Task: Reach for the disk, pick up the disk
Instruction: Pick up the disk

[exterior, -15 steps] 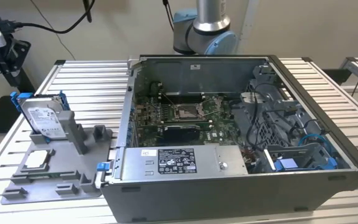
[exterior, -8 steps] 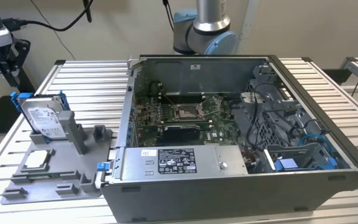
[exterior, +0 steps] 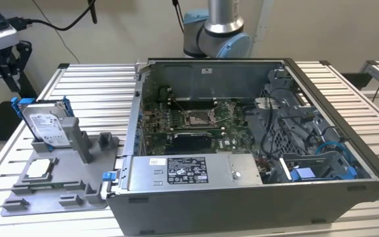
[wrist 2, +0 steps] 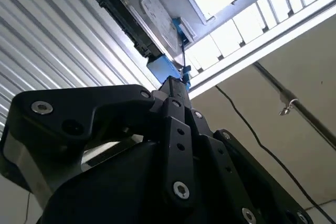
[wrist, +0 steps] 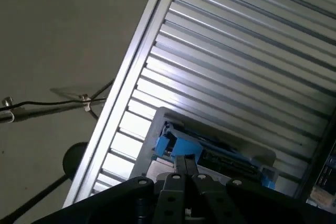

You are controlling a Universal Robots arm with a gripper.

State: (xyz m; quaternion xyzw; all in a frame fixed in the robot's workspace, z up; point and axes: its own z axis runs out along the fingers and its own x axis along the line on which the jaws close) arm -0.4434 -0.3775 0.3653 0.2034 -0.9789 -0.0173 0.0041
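The disk (exterior: 45, 123) is a silver-grey drive with a white label and a blue frame. It stands on edge in a slot of the grey fixture (exterior: 57, 197), at the exterior view's left. My gripper (exterior: 0, 69) hangs beyond the table's far left corner, above the disk and well apart from it. It is closed and holds nothing. In both wrist views the disk lies just past my black fingertips (wrist 2: 176, 85), blue frame toward me (wrist: 181, 148).
An open grey computer case (exterior: 347, 148) fills the middle and right of the slatted table (exterior: 97, 89). A small square silver chip (exterior: 39, 169) lies on the fixture in front of the disk. Black cables (exterior: 57, 22) hang near the gripper.
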